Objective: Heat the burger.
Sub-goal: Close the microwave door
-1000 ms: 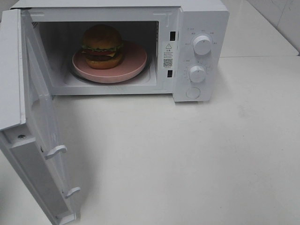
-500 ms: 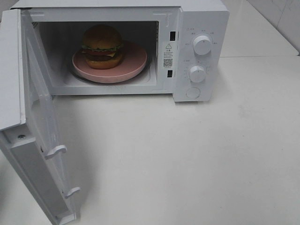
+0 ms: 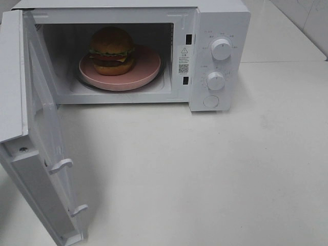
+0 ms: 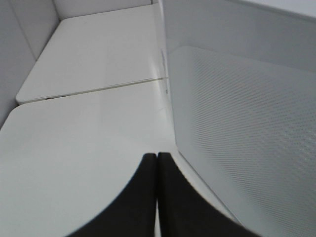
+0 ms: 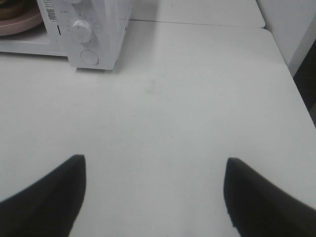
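Exterior high view: a white microwave [image 3: 215,31] fills the upper half of the frame on a pale table [image 3: 215,179], and its door [image 3: 36,128] is swung wide open down the left edge, with two latch hooks showing near the lower left. The burger [image 3: 112,50] sits inside the cavity at upper centre, on the left part of a round pink plate [image 3: 146,69] that is wider than it is. To the right of the cavity, the control panel carries an upper knob [image 3: 221,48], a lower knob [image 3: 216,80] and a round button [image 3: 210,101] beneath them. Neither arm appears in this view. The left wrist view shows the left gripper [image 4: 157,163] with its dark fingers pressed flat together and nothing between them, just beside a perforated white panel. The right wrist view shows the right gripper [image 5: 154,160] spread wide above bare tabletop and holding nothing, with the microwave's panel some way ahead of it.
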